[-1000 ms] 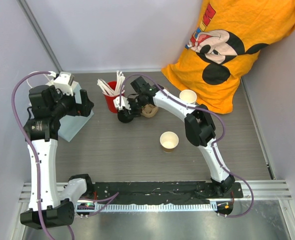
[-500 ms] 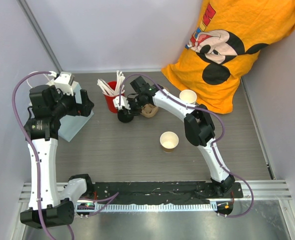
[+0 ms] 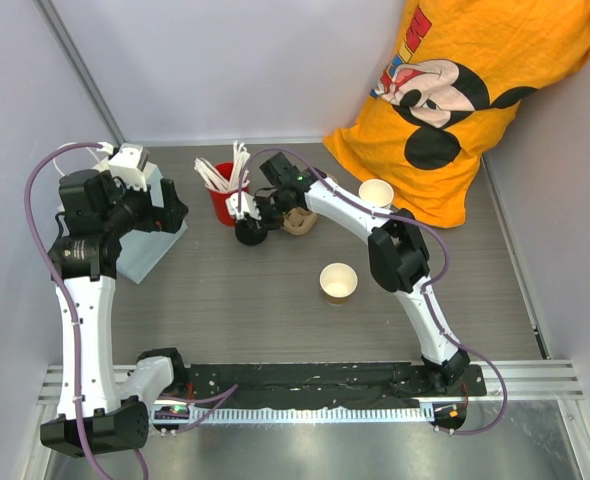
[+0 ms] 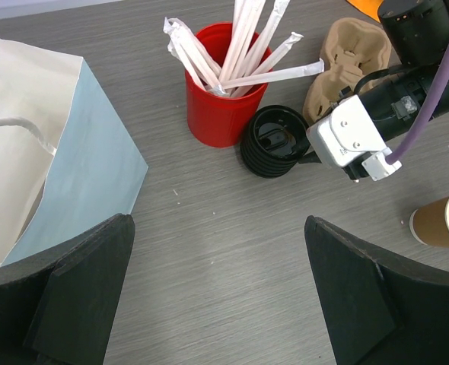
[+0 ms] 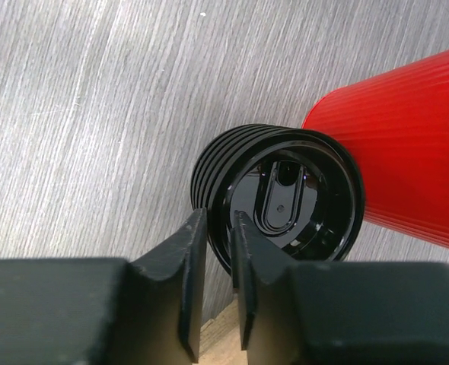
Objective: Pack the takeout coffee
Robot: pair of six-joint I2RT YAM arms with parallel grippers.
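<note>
Orange shirt's [image 3: 475,90] lettering was unreadable. Right gripper [image 5: 218,251] pinched rim of round black plastic lid stack [image 5: 278,205], hollow side up, axis vertical, beside red plastic cup [image 5: 407,144]. Left gripper [image 4: 217,228] was spread wide. Brown kraft paper cup [image 3: 338,283] stood upright, well apart from it.

The widest free stretch is the bare grey wood-grain worktop [image 3: 225,300] in front of the arms, broken only by an open brown kraft paper cup [image 3: 338,282] standing alone right of centre. The far middle is crowded. A red ribbed cup of white wrapped sticks [image 3: 221,200], a stack of black ribbed plastic lids [image 3: 249,235] and a brown pulp cup-carrier tray [image 3: 301,222] stand packed together. The right arm arches over them, and the right gripper [image 5: 218,220] straddles the top lid's near rim. A clear lane runs between the lids and the white-and-blue paper bag [image 3: 145,250] at far left, under the wide-spread left gripper [image 4: 217,228]. A second kraft paper cup [image 3: 376,192] and an orange printed shirt [image 3: 475,100] block the far right.
</note>
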